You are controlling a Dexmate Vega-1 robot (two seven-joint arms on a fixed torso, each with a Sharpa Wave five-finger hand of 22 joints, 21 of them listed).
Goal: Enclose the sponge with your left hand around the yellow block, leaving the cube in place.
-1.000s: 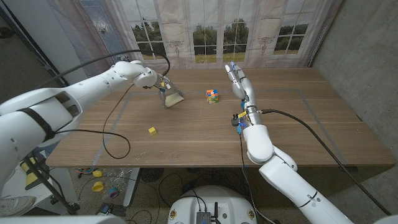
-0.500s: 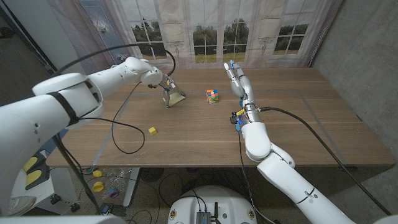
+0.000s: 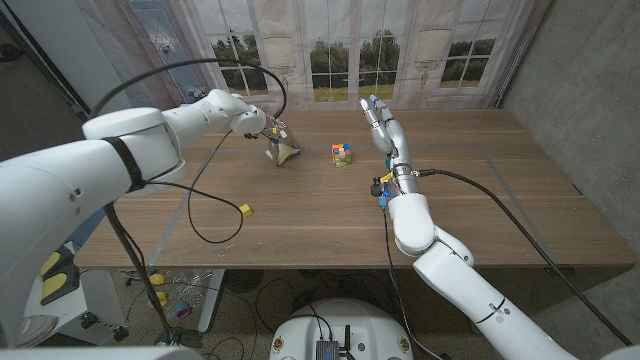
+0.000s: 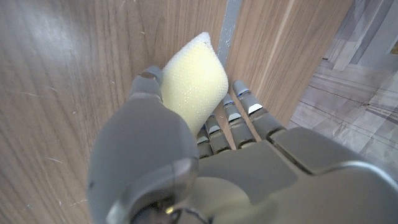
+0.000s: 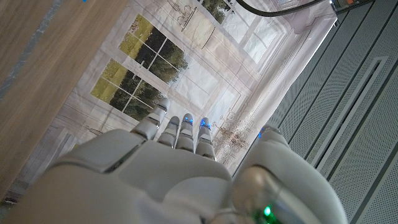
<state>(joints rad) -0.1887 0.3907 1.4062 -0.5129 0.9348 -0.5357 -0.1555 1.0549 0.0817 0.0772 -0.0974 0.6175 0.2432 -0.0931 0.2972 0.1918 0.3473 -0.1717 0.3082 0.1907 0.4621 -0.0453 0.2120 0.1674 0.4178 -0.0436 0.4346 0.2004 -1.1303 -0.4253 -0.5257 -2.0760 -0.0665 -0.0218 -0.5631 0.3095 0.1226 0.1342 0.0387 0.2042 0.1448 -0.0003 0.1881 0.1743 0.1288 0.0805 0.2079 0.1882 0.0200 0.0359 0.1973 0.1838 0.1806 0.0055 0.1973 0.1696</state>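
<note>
- Head view: the left hand [image 3: 262, 127] grips the sponge [image 3: 285, 150] near the table's [image 3: 500, 210] far left, its lower edge at or just above the wood. The yellow block [image 3: 244, 209] lies well apart, nearer the front edge, so the sponge has yet to be brought to it. The multicoloured cube [image 3: 342, 154] sits right of the sponge, between the two hands. The right hand [image 3: 384, 130] points forward with fingers extended, holding nothing, seemingly parked out of the way
- Left wrist view: the sponge [image 4: 193, 84] is pinched between thumb and fingers [image 4: 239, 102], which probably keeps it bent, ready to wrap the block
- Right wrist view: the right hand [image 5: 180, 162] is empty, its fingers pointing toward the curtained windows [image 5: 134, 74]
</note>
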